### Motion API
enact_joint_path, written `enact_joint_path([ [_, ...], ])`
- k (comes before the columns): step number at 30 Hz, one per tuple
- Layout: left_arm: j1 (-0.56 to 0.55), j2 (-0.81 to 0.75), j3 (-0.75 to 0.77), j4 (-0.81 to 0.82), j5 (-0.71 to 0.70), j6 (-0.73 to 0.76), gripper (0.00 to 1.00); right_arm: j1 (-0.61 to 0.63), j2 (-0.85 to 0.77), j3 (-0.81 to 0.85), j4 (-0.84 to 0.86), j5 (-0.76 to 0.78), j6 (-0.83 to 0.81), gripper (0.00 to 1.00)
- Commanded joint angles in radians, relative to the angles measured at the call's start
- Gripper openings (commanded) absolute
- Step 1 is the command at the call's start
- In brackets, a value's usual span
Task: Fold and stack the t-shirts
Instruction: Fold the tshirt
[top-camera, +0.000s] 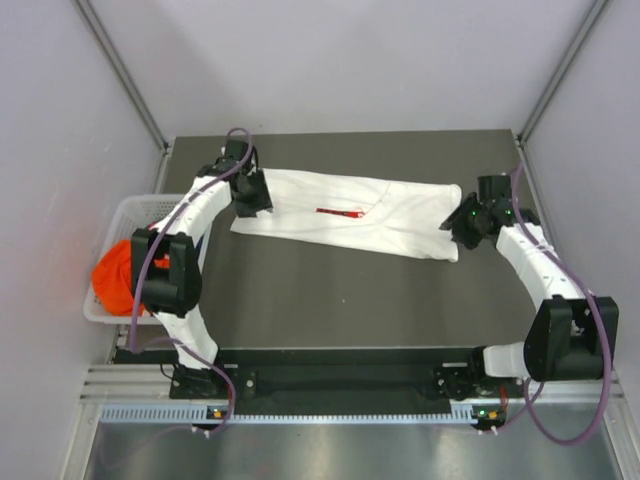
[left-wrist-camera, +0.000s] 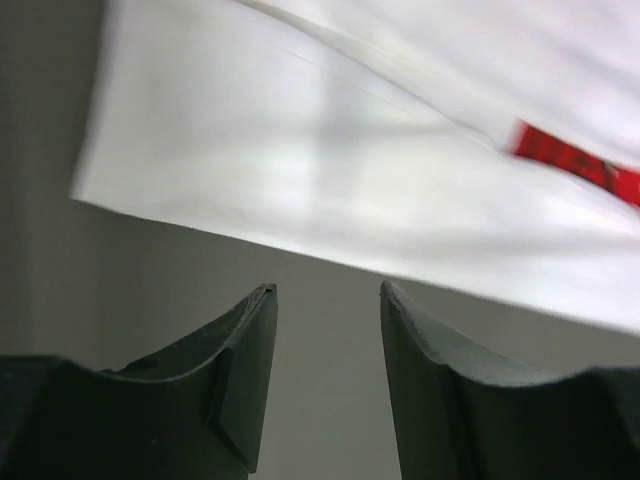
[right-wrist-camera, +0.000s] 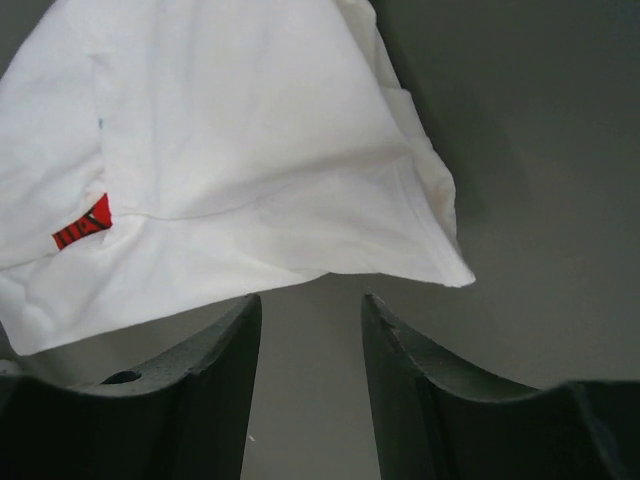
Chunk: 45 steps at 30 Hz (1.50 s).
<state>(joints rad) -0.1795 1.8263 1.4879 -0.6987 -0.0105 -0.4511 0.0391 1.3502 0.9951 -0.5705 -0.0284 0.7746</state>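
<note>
Leftmost, against the left edge of the dark table (top-camera: 350, 290): white lattice basket (top-camera: 130, 212) with a bunched orange t-shirt (top-camera: 113, 277) inside, heaped over its near rim. Next, left gripper (top-camera: 254, 200) at the far left of the table, right at the left end of the white t-shirt (top-camera: 410, 215); fingers spread with bare table between them, gripping nothing, cloth edge just beyond the tips. Laid flat on the far half of the table, folded into a long band; long axis left to right, tilted slightly so that the right end lies nearer the arm bases. Red print (top-camera: 338, 211) a little left of the middle, partly tucked into a fold. Finally, right gripper (top-camera: 458, 222) at the band's right end, by its near corner; likewise spread, clamping nothing, hem corner just past the fingertips. Crowded at either end by the two arms alone.
</note>
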Motion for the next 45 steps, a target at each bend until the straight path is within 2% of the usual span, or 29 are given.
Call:
enact_joint_path([
  [1, -0.060, -0.074, -0.106, 0.157, 0.295, 0.020, 0.51, 0.008, -0.029, -0.094, 0.012, -0.024, 0.112, 0.46],
  [5, -0.123, -0.061, -0.137, 0.273, 0.411, -0.037, 0.54, 0.022, -0.095, -0.203, 0.093, -0.022, 0.163, 0.48],
  [8, -0.127, 0.011, -0.115, 0.312, 0.455, -0.076, 0.53, 0.031, -0.125, -0.292, 0.211, -0.007, 0.209, 0.53],
  [15, -0.098, 0.155, -0.054, 0.289, 0.350, -0.092, 0.52, 0.059, -0.171, -0.455, 0.441, 0.094, 0.307, 0.59],
  [19, -0.080, 0.194, -0.058, 0.274, 0.294, -0.097, 0.52, 0.059, -0.169, -0.559, 0.581, 0.110, 0.373, 0.60],
  [26, -0.071, 0.206, -0.086, 0.272, 0.244, -0.089, 0.52, 0.062, -0.143, -0.636, 0.767, 0.104, 0.463, 0.59],
  [33, -0.064, 0.229, -0.075, 0.254, 0.213, -0.097, 0.51, 0.071, -0.134, -0.653, 0.775, 0.168, 0.537, 0.56],
  [38, -0.048, 0.261, -0.075, 0.243, 0.213, -0.106, 0.50, 0.070, -0.132, -0.645, 0.756, 0.274, 0.531, 0.50],
  [45, -0.028, 0.274, -0.089, 0.238, 0.199, -0.098, 0.50, 0.059, -0.053, -0.650, 0.862, 0.279, 0.540, 0.47],
])
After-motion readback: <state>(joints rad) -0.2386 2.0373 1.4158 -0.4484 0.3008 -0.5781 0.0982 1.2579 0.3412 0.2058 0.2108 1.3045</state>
